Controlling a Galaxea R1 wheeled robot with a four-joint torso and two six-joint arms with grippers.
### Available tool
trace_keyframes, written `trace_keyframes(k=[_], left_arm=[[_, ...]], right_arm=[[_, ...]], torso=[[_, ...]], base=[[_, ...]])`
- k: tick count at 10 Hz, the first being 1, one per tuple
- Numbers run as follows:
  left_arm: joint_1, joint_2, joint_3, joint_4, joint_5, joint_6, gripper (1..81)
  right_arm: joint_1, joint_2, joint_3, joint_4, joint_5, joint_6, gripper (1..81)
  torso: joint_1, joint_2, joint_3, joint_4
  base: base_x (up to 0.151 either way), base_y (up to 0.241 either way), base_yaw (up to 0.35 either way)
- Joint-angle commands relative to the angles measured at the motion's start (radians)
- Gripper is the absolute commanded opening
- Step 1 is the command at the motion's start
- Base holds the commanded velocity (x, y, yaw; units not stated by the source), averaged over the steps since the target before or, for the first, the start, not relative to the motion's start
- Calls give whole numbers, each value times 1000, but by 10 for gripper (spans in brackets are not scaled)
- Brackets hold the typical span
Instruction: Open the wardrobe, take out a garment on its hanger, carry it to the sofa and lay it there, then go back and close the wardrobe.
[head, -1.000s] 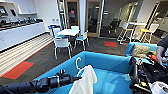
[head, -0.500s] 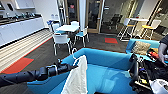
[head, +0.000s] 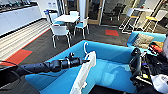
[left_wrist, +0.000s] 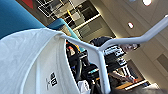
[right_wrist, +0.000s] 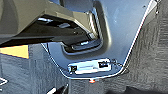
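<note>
1. Covering most of the room is dark grey carpet (head: 82, 40), with red patches (head: 112, 32) set into it and a pale striped strip running along the white cabinets (head: 15, 18) at the left.
2. Standing further back are a white table (head: 66, 18) with white chairs (head: 60, 31) around it, and beyond them glass doors and high tables with stools.
3. Close to the robot, the big blue sofa (head: 110, 67) spreads across the lower middle of the head view, its rounded back towards the chairs.
4. A smaller blue seat (head: 140, 37) stands behind it at the right, with a patterned cushion (head: 143, 40) resting on it.
5. The left arm reaches in from the left, and its gripper (head: 83, 60) sits at the hanger (head: 85, 48), whose hook rises above the sofa back.
6. The white T-shirt (head: 83, 73) hangs from that hanger, draping down over the sofa's seat side.
7. The left wrist view shows the hanger's neck and arm close up with the T-shirt's collar on it; the fingers appear clenched on the hanger, though they themselves are hard to make out.
8. A person in a striped top sits at the right beside dark equipment.
9. The right wrist view shows the robot's own grey base over carpet; whether the right fingers are released or clenched, I cannot tell.
</note>
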Motion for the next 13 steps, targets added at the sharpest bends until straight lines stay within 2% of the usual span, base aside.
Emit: trace_keyframes(k=[1, 4, 5, 6, 8, 11, 12, 13], left_arm=[[-231, 99, -63, 4, -37, -70, 10], [-289, 208, -132, 4, -37, -96, 10], [-305, 225, -152, 4, -37, -110, 10], [-314, 245, -181, 4, -37, -122, 10], [-317, 291, -235, 4, -37, -131, 10], [-341, 359, -318, 1, -37, -136, 10], [-352, 366, -341, -7, -37, -142, 10], [-355, 368, -364, -6, -37, -142, 10]], right_arm=[[-5, -1, 2, -8, -49, 1, 811], [0, -1, 5, -5, -49, 0, 811], [3, 0, 5, -5, -49, -2, 811], [4, 2, 5, -8, -49, -2, 811], [10, 6, 5, -8, -69, -2, 811], [13, 8, 5, -8, -83, -2, 811], [13, 8, 5, -8, -83, 0, 811], [13, 8, 5, -8, -83, 1, 811]], torso=[[0, 0, 0, 0], [0, 0, 0, 0], [0, 0, -57, 0], [1, 0, -94, 0], [0, 0, -129, 0], [1, 1, -231, 0], [1, 2, -172, 0], [1, 2, -199, 0]], base=[[0, 0, 0], [0, 0, 0], [0, 0, 0], [0, 0, 0], [0, 0, 0], [0, 0, 0], [0, 0, 0], [0, 0, 0]])
